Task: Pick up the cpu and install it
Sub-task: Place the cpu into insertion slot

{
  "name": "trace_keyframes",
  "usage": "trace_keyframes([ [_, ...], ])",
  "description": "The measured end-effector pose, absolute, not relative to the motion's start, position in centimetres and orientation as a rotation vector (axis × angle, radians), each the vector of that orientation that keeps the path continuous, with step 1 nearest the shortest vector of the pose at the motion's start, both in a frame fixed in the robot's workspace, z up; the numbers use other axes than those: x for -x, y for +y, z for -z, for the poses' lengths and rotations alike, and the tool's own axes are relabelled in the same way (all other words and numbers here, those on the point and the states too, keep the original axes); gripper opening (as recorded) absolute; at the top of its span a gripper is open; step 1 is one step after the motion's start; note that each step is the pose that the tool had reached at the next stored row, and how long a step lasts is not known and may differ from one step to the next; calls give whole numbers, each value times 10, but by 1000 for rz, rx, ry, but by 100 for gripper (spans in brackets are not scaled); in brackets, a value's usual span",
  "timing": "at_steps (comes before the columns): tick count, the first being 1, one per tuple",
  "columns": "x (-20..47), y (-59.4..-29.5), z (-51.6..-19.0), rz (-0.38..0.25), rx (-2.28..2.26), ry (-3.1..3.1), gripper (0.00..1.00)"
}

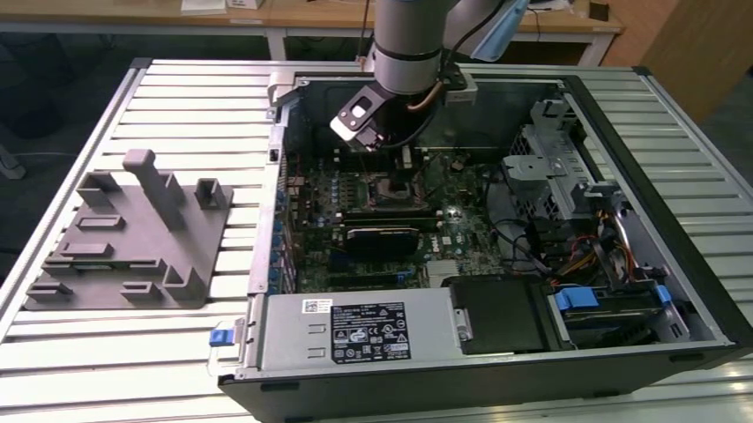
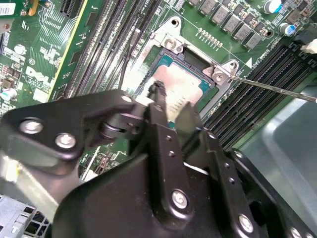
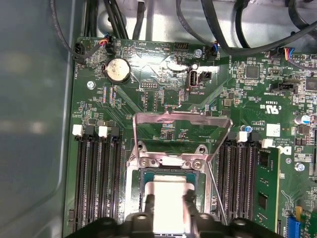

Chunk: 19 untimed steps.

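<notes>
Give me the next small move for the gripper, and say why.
Probably a slight straight-down press, no sideways shift: the gripper sits right over the cpu, which looks square inside the open socket, its metal lid raised.

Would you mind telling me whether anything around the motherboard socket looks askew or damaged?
Nothing stands out as damaged. The cpu sits square in the socket beneath the gripper. The metal load plate stands raised and the thin lever is swung out, as fits an open socket.
</notes>
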State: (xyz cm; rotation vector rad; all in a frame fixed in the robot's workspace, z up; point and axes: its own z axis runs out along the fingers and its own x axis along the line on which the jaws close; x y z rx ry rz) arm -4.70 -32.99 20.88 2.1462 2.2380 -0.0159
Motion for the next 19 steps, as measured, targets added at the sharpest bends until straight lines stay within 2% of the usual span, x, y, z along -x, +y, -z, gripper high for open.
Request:
trace_keyframes([
  [6,47,-330,-210,16,-2146,2238,11],
  [19,47,-331,-207,-21,-2162,2254,11],
])
